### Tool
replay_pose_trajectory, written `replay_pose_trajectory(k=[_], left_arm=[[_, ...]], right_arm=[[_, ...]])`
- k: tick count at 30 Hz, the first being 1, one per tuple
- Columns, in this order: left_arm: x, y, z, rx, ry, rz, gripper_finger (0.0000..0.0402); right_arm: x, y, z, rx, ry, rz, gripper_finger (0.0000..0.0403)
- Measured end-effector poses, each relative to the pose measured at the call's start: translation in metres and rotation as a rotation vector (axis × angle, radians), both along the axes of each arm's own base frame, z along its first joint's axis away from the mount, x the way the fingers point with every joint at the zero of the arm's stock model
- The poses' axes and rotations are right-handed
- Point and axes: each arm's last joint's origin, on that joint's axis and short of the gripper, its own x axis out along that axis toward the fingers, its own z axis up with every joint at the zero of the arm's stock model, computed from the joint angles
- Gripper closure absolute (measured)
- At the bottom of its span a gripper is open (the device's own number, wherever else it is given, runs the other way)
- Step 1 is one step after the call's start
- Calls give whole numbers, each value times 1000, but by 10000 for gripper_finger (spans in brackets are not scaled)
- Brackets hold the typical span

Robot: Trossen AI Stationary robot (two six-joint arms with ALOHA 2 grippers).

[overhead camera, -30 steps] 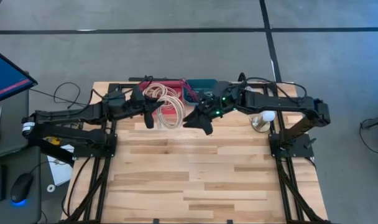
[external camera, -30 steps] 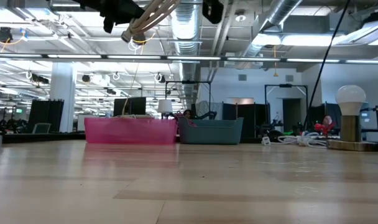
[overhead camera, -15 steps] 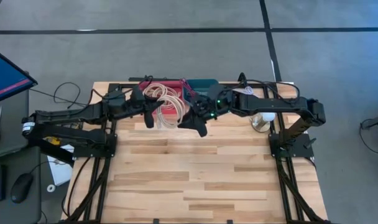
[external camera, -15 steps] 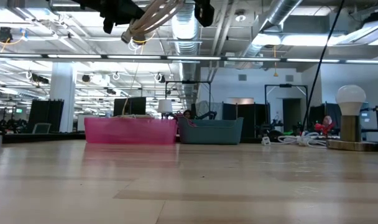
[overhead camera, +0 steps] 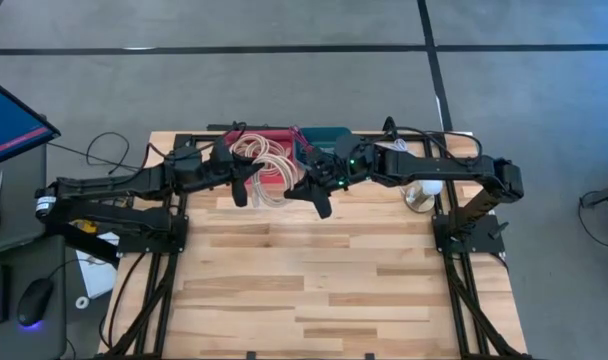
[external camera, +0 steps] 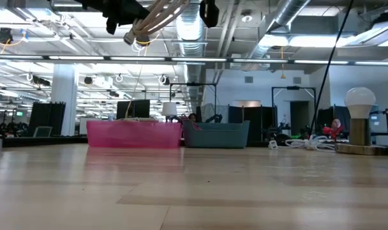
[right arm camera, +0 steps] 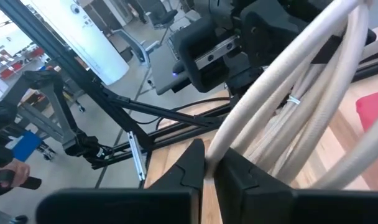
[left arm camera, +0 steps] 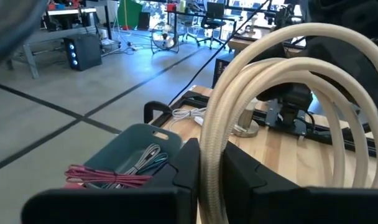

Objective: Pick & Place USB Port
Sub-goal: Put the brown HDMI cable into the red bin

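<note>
Raised above the back of the bench, near the red bin, left tool clamped on one side of a coiled cream cable, fingers pinching a strand in the left wrist view; just to the right, right tool closed on the same cable's other side, a strand caught between its fingers, coil hanging between the two high over the pink-walled bin in the low view. Likely risks: with both tools gripping one stiff coil, any pull in opposite directions could slip a strand from the narrow pinch or spring the loops open, dropping the cable outside a bin; loose loops could also snag an arm link or a bin wall on the way down. Further right, teal bin touching the red one, already holding braided cables, so little free room for a bulky coil. Beyond that, a white bulb lamp on a round base standing close under the right arm, in the way of any wide swing. Off the bench at far left, a monitor and mouse
</note>
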Motion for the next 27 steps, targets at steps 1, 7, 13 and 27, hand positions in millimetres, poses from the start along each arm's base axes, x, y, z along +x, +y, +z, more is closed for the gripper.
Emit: replay_pose_trajectory(k=[1, 7, 13, 27], left_arm=[[0, 0, 0, -2, 0, 0, 356], [0, 0, 1, -30, -18, 7, 283], [-1, 0, 1, -29, -21, 9, 247], [-33, -5, 22, -12, -139, 2, 222]], right_arm=[[0, 0, 0, -3, -1, -1, 391], [-2, -4, 2, -36, -9, -13, 398], [-8, -12, 6, -60, -5, -42, 399], [-17, -39, 7, -75, 21, -119, 401]])
